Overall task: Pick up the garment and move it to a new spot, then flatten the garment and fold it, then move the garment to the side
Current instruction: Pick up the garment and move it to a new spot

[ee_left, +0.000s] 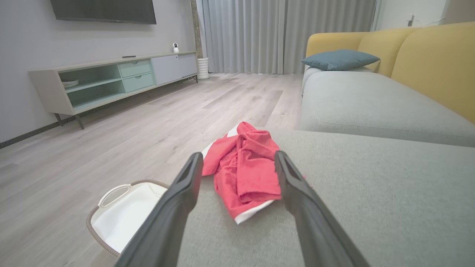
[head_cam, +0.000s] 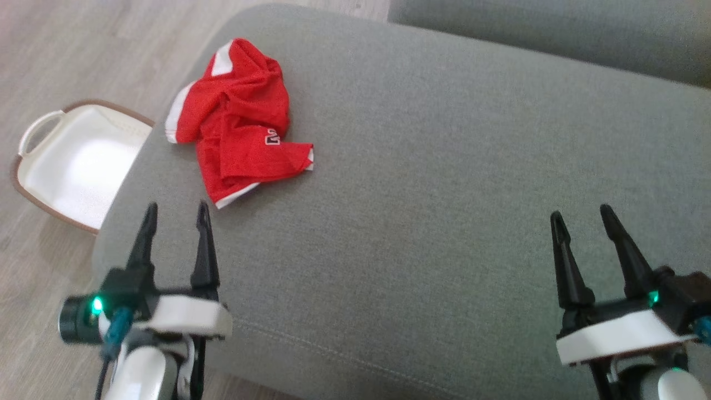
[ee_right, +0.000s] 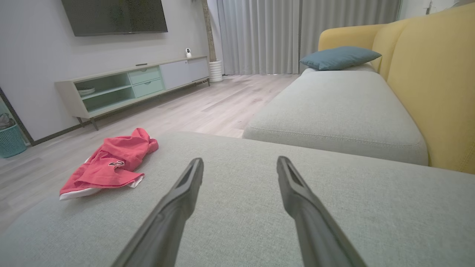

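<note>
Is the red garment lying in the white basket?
No, the red garment lies crumpled on the grey cushion; the basket stands on the floor beside it.

Big grey sofa cushion (head_cam: 444, 194) took up most of the view, with a second grey seat (ee_right: 334, 115) beyond it, a yellow backrest (ee_right: 426, 74) and a blue pillow (ee_right: 339, 57) at the far end. A white basket (head_cam: 78, 161) with a brown rim sat on the pale wood floor (ee_left: 130, 122) right beside the cushion's edge. Across the room were a wall-mounted TV (ee_right: 115, 16) over a low media unit (ee_right: 130, 85) with greenish drawers, grey curtains (ee_left: 259, 33), and a teal bin (ee_right: 11, 141) near the wall.
</note>
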You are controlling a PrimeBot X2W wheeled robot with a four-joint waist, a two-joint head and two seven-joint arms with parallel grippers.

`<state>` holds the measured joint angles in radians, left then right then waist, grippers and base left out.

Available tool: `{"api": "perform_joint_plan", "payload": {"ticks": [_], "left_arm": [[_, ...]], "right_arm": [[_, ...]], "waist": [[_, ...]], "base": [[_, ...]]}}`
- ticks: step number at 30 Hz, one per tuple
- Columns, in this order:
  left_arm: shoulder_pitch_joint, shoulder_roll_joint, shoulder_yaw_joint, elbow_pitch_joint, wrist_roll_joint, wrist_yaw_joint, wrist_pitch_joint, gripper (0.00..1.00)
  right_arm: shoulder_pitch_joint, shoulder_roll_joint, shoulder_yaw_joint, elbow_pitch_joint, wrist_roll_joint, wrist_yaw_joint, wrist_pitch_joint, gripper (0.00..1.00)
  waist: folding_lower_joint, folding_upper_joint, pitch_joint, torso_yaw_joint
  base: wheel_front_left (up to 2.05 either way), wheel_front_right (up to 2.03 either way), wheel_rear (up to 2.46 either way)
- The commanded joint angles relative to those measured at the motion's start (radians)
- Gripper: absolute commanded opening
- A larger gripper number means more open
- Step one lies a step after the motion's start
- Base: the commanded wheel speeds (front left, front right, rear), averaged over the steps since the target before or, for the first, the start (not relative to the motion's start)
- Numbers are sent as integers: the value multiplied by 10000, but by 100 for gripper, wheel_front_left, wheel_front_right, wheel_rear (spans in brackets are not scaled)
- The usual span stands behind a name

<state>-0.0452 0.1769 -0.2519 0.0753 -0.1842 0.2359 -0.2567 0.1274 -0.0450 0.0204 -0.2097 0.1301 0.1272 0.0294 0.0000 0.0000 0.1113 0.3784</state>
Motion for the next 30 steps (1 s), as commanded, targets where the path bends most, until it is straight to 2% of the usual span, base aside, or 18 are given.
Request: {"api": "perform_joint_plan", "payload": {"ticks": [1, 5, 10, 16, 23, 29, 30], "left_arm": [[-886, 0, 483, -347, 96, -78, -50, 100], [-1718, -248, 781, 123, 32, -295, -50, 100], [-2785, -392, 1230, 1345, -221, -651, -51, 100], [-4354, -348, 1777, 3888, -528, -1257, -51, 100], [-5879, -43, 1995, 7365, -846, -1665, 274, 100], [-6634, 96, 2034, 9223, -1144, -2035, 928, 100], [-6774, 146, 1974, 9583, -1161, -2202, 960, 0]], "right_arm": [[-660, -116, 250, -462, -109, 35, 76, 100], [-947, -317, 245, -746, -161, 35, 329, 100], [-1275, -579, 221, -1038, -194, 35, 576, 100], [-1661, -849, 98, -1308, -171, 35, 775, 100], [-1835, -960, 66, -1318, -104, 35, 760, 100], [-1863, -926, 59, -1166, -37, 35, 714, 100], [-1851, -896, 59, -1075, -17, 35, 693, 100]], "waist": [[0, 0, 378, -162], [0, 0, 1210, -439], [0, 0, 2140, -772], [0, 0, 3155, -1195], [0, 0, 3522, -1393], [0, 0, 3423, -1434], [0, 0, 3306, -1417]], "base": [[0, 0, 0], [0, 0, 0], [0, 0, 0], [0, 0, 0], [0, 0, 0], [0, 0, 0], [0, 0, 0]]}}
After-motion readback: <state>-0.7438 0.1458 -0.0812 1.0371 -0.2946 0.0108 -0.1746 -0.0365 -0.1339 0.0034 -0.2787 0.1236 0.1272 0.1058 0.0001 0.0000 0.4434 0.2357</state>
